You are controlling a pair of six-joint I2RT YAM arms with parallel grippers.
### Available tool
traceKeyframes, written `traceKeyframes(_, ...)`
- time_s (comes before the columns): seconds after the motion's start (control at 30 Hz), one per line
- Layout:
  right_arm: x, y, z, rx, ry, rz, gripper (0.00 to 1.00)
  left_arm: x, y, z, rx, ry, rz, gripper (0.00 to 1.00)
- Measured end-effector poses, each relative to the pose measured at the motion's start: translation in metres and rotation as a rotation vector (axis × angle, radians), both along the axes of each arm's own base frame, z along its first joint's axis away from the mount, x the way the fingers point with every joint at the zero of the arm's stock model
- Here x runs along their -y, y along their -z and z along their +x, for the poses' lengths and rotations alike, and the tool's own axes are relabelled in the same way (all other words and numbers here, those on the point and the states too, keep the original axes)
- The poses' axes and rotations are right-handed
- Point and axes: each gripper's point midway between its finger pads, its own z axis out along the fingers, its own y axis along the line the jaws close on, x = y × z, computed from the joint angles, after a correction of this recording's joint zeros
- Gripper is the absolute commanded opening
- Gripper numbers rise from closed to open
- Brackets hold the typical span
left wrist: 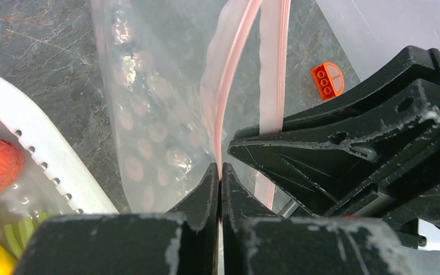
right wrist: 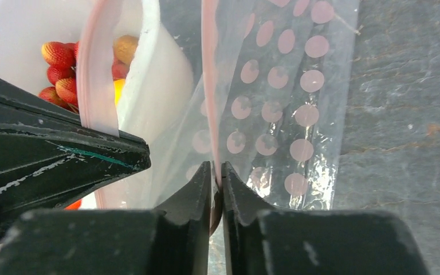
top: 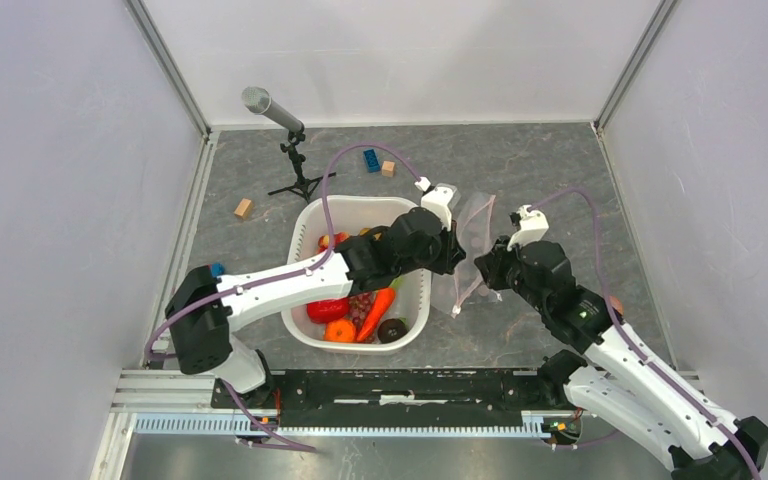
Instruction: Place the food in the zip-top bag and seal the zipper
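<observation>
At your far left on the grey table (top: 560, 180) a wooden block (top: 244, 208) lies alone; behind it stands a microphone (top: 272, 110) on a small tripod; a blue block (top: 371, 160) sits further back. Next comes the white basin (top: 305, 335), and the food (top: 360, 310) lies inside it; you can pick out the carrot (top: 378, 313) beside the red pepper (top: 327, 309), with an orange (top: 340, 331) against the near wall.

Your left arm reaches across the basin; the left gripper (left wrist: 219, 171) is pinched tight on one lip of the zipper (left wrist: 232, 80), its fingers pressed together with only the pink strip between them.

The zip-top bag (top: 470, 225) stands just right of the basin, held up between your two arms; its mouth is parted, the two pink lips apart; whether its lower edge touches the table you cannot tell.

On the bag's right, the right gripper (right wrist: 216, 171) is clamped the same way on the other pink lip, with the dotted plastic beyond its fingers; the two grippers sit close together, one lip each.

Past the bag, in the left wrist view, a small orange brick (left wrist: 327, 79) lies on the table.
</observation>
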Motion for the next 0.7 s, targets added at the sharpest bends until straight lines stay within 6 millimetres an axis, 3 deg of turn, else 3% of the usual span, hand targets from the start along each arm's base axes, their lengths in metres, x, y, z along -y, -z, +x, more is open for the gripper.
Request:
traceKeyframes(0.03,-0.001,0.001,0.000,-0.004,-0.002,0.010,0.00,-0.001,0.000,0.000,0.000,0.000,-0.001,0.02)
traceKeyframes(0.13,0.000,0.000,0.000,0.001,0.004,0.009,0.00,-0.004,-0.002,-0.001,0.005,-0.006,-0.002,0.02)
traceKeyframes(0.27,0.025,-0.012,-0.001,0.022,0.080,-0.078,0.00,-0.014,-0.008,0.005,0.024,-0.047,0.003,0.02)
traceKeyframes(0.37,0.047,-0.053,-0.002,0.076,0.132,-0.151,0.00,-0.027,-0.013,0.010,0.030,-0.071,-0.003,0.02)
traceKeyframes(0.43,0.058,-0.094,-0.005,0.146,0.151,-0.165,0.00,-0.033,-0.018,0.015,0.032,-0.082,-0.013,0.02)
traceKeyframes(0.5,0.064,-0.131,-0.010,0.204,0.142,-0.161,0.00,-0.031,-0.026,0.017,0.033,-0.069,-0.043,0.02)
traceKeyframes(0.57,0.066,-0.151,-0.017,0.225,0.115,-0.167,0.00,-0.023,-0.035,0.013,0.034,-0.031,-0.080,0.02)
traceKeyframes(0.63,0.066,-0.150,-0.018,0.210,0.102,-0.195,0.00,-0.017,-0.040,0.007,0.031,-0.001,-0.097,0.03)
traceKeyframes(0.7,0.066,-0.133,-0.016,0.156,0.091,-0.251,0.00,-0.016,-0.038,0.006,0.025,0.009,-0.094,0.09)
